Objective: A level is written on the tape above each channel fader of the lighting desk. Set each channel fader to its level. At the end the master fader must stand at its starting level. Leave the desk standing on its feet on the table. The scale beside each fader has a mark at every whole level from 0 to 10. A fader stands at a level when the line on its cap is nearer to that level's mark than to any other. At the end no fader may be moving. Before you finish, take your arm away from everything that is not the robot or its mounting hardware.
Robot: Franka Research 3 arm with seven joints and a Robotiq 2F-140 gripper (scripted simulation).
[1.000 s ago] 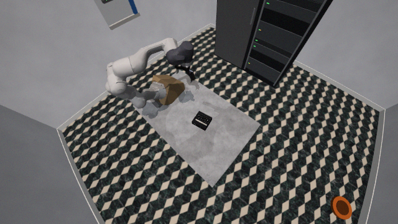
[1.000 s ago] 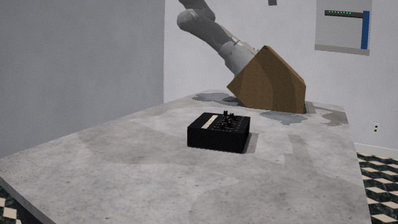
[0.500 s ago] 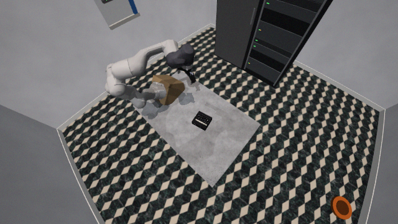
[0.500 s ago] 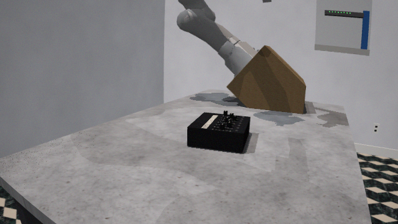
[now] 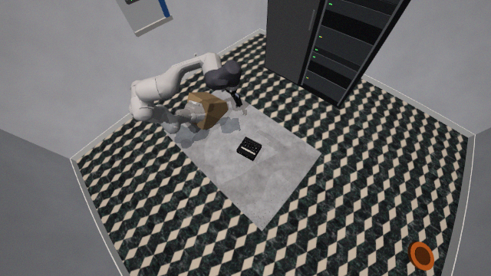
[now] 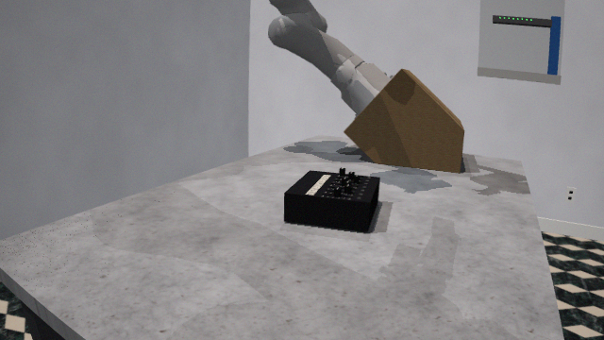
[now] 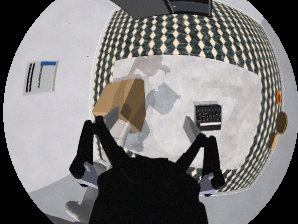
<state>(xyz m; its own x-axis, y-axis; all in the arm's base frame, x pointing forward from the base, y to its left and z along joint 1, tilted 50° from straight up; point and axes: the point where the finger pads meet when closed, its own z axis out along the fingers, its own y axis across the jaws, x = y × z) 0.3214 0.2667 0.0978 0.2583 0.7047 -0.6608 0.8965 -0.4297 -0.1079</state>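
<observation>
Showing in wrist view, missing from exterior: claw [image 5: 238,104] [image 7: 152,117], released, fingers wide apart.

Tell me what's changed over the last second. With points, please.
The open pincer [image 5: 238,104] [image 7: 152,117] has turned, its fingers looking less spread from above, and its tip has slipped out past the exterior view's top edge. Nothing was visibly taken hold of or let go. The lighting desk [image 5: 249,149] [image 6: 326,211] [image 7: 208,117] and brown block [image 5: 215,111] [image 6: 420,137] [image 7: 122,97] stayed put.
</observation>
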